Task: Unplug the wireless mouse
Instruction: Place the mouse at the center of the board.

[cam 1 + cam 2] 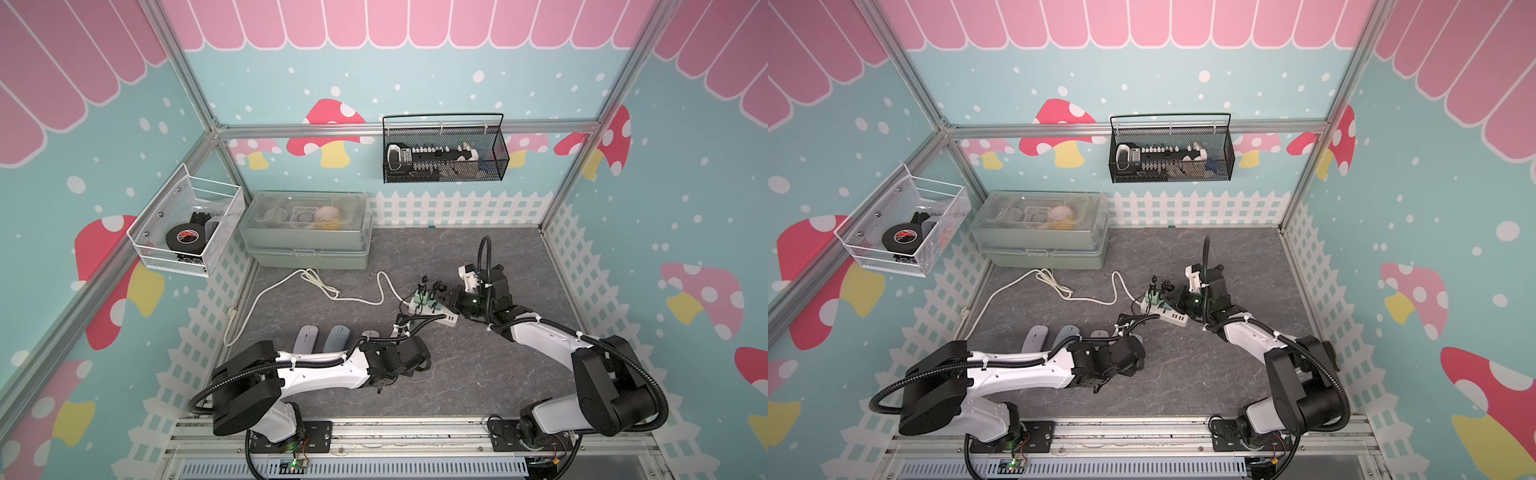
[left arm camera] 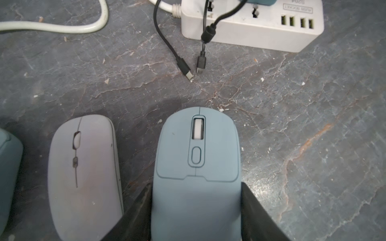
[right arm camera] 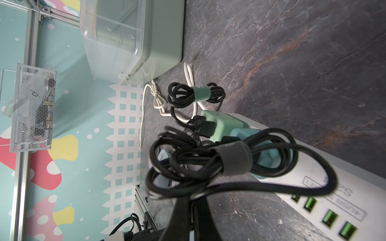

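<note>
The blue wireless mouse (image 2: 196,156) lies on the dark table between the fingers (image 2: 137,208) of my left gripper (image 2: 195,187), which press on both its sides. No cable is in its front. Two black plug ends (image 2: 189,74) (image 2: 201,64) lie loose on the table ahead of it, their cables running up to the white power strip (image 2: 261,31). My right gripper (image 3: 188,198) is shut on a black cable of a strapped bundle (image 3: 234,158) over the strip (image 1: 432,311). In a top view, my left wrist covers most of the mouse (image 1: 369,333).
A pale grey mouse (image 2: 83,167) and a teal one (image 2: 8,167) lie beside the held mouse. Green chargers (image 3: 221,125) sit in the strip. Its white cord (image 1: 291,282) loops toward a grey toolbox (image 1: 307,237). Wire baskets (image 1: 444,153) (image 1: 183,224) hang on the walls.
</note>
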{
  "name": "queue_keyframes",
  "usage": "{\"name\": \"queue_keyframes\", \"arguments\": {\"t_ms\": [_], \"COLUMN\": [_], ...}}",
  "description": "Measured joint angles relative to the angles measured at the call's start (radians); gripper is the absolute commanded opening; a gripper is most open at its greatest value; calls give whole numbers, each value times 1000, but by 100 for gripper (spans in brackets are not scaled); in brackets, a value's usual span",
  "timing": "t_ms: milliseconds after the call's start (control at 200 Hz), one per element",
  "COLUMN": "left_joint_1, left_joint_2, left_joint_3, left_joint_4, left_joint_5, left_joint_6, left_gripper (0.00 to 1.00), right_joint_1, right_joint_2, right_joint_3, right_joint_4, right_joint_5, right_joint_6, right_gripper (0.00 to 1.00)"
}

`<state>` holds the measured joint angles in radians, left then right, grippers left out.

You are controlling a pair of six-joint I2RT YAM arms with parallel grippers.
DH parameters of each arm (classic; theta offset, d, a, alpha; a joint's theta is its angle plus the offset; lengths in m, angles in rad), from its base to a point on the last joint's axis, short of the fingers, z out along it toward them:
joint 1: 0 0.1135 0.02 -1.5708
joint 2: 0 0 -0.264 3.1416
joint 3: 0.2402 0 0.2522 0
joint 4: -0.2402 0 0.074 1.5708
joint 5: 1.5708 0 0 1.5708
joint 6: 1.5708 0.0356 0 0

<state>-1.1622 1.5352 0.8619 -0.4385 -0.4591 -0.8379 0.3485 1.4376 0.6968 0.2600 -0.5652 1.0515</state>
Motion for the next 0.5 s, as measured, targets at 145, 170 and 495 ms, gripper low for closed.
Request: {"name": "queue_keyframes", "arguments": {"t_ms": [145,170,495], "left_joint_1": [-6,-6,-6], "left_joint_2": [16,18,76], "left_joint_3": [18,19,55], "left_joint_4": [-61,-70,-103], "left_joint_5": [-34,-39,-41], "left_joint_6": [-85,-95,-131], "left_gripper": [45,45,46], "right_joint_1": [0,0,0], "right_joint_2": [0,0,3], "right_joint_3": [-3,-3,-3], "right_joint_4": [3,3,22], "right_joint_5": [-9,-11,-28], "right_joint_6": [0,0,1], "right_gripper": [0,0,0]}}
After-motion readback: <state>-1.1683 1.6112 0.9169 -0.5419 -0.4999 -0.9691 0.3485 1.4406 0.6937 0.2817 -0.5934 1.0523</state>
